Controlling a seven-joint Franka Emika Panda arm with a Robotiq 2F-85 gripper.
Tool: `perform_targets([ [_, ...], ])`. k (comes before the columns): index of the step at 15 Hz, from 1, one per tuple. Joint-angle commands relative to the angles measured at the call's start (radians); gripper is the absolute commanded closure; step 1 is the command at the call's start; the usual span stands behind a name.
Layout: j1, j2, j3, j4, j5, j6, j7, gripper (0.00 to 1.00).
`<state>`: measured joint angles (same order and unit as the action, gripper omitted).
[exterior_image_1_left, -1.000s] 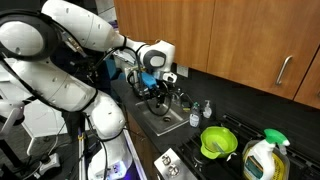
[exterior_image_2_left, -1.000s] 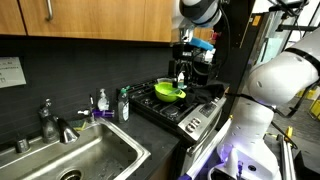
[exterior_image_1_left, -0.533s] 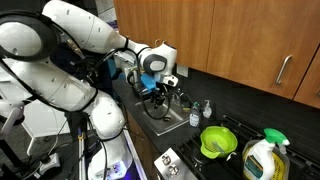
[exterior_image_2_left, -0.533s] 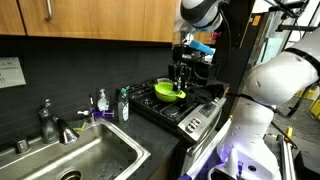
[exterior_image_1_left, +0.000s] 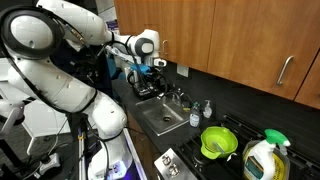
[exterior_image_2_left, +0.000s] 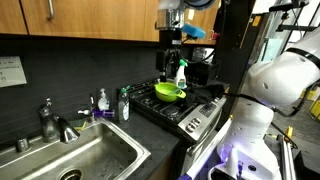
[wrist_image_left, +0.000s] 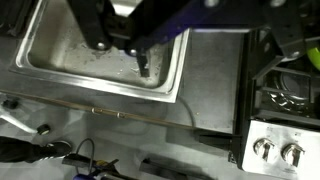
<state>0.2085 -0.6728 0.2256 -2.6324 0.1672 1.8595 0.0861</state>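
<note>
Gripper (wrist_image_left: 121, 52) jaws spread wide, holding nothing (wrist view blurry), hanging high above the sink (wrist_image_left: 70, 58). Wrist view and one exterior view show sink straight below; the other exterior view lines it up over green bowl (exterior_image_2_left: 168, 92) on stove (exterior_image_2_left: 195, 106).

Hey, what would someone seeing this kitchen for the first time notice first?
The lime green bowl on the stove is the brightest thing in both exterior views. The big white robot arm fills much of an exterior view, with its gripper open above the steel sink.
</note>
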Motion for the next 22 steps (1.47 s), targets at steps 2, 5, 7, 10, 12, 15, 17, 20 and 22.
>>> perform_targets([
  [2, -0.061, 0.023, -0.03, -0.086, -0.048, 0.094, 0.035, 0.0],
  [5, -0.1, 0.09, -0.075, -0.171, -0.03, 0.201, 0.028, 0.0],
  [7, -0.121, 0.162, -0.105, -0.158, -0.021, 0.247, 0.027, 0.0],
  [10, -0.136, 0.225, -0.148, -0.173, -0.002, 0.309, 0.016, 0.0],
  [12, -0.143, 0.275, -0.169, -0.171, 0.011, 0.344, 0.009, 0.0],
  [15, -0.169, 0.307, -0.172, -0.168, -0.007, 0.366, 0.056, 0.0],
  [17, -0.161, 0.298, -0.169, -0.164, -0.009, 0.346, 0.035, 0.0],
  [20, -0.161, 0.302, -0.169, -0.16, -0.009, 0.346, 0.035, 0.0],
  [22, -0.174, 0.306, -0.177, -0.145, -0.001, 0.344, 0.061, 0.0],
])
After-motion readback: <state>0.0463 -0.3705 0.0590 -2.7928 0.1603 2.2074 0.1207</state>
